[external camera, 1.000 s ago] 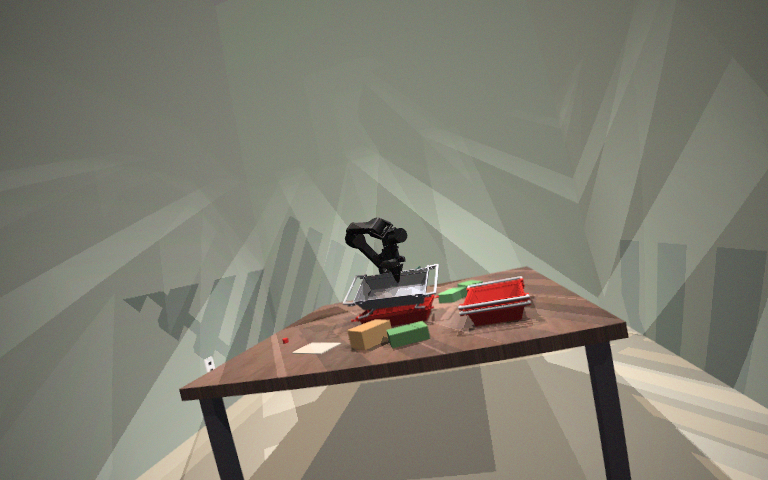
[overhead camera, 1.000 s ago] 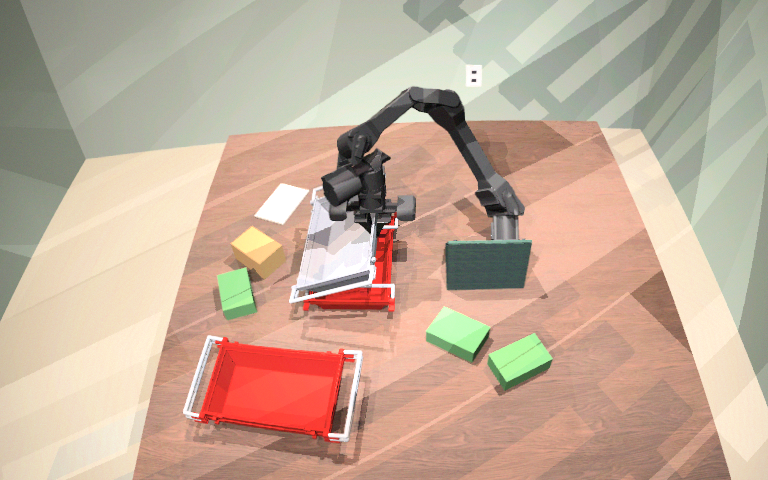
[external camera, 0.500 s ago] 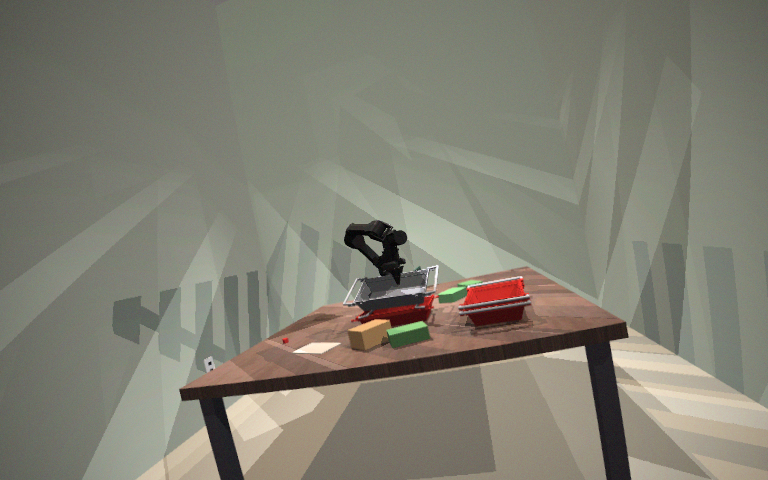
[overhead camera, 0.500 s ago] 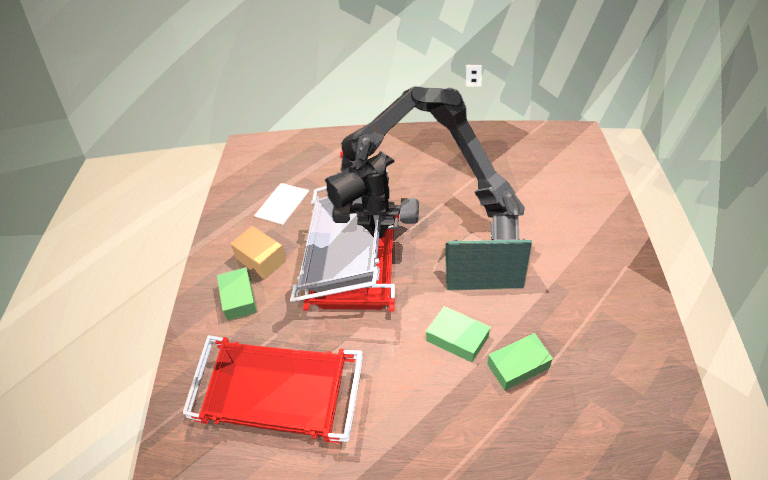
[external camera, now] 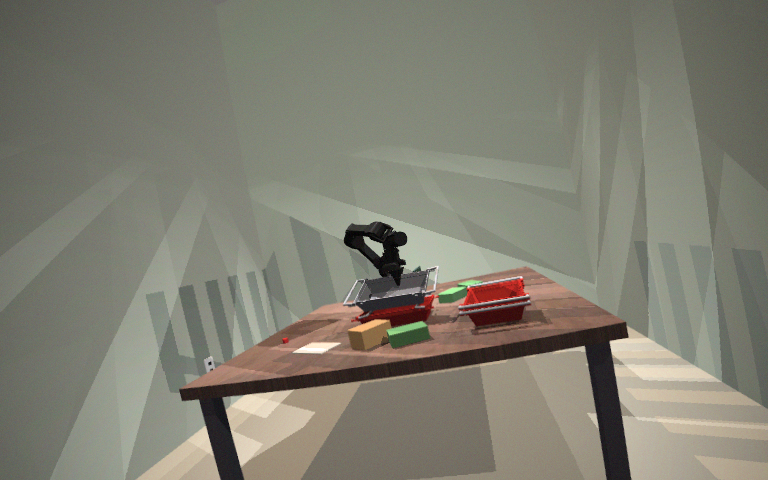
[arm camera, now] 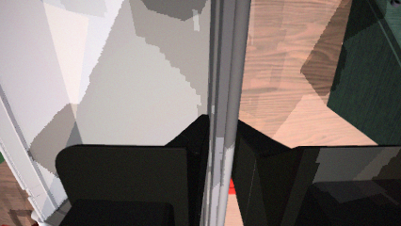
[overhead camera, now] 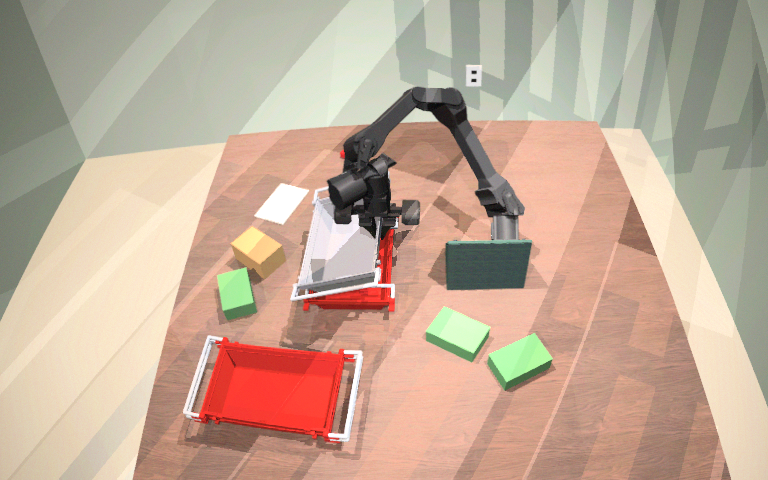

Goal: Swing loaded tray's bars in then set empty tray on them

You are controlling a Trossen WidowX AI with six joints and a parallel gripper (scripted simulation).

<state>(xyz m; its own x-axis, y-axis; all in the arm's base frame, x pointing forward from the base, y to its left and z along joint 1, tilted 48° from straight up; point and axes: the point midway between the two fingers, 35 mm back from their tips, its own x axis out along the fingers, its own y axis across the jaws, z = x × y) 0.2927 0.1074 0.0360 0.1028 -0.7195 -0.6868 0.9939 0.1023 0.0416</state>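
Observation:
My gripper (overhead camera: 381, 239) (external camera: 398, 281) (arm camera: 216, 121) is shut on the right long wall of the empty grey-white tray (overhead camera: 340, 255) (external camera: 389, 297) (arm camera: 155, 85). That tray is over the loaded tray (overhead camera: 349, 300) (external camera: 403, 313), which is red, and is turned a little against it and shifted left in the top view. Its own bars stick out at its ends. A white bar (overhead camera: 387, 286) of the red tray shows at its near end, lying inward across the top. The far bar and the blocks are mostly hidden. Whether the grey tray touches the bars cannot be told.
Another red tray (overhead camera: 272, 392) (external camera: 498, 315), empty with bars out, stands at the front. An orange block (overhead camera: 255, 246) (external camera: 368, 334) and a green block (overhead camera: 236, 292) (external camera: 408, 334) lie left. Two green blocks lie right, before a dark green panel (overhead camera: 487, 264). A white sheet (overhead camera: 281, 203) lies behind.

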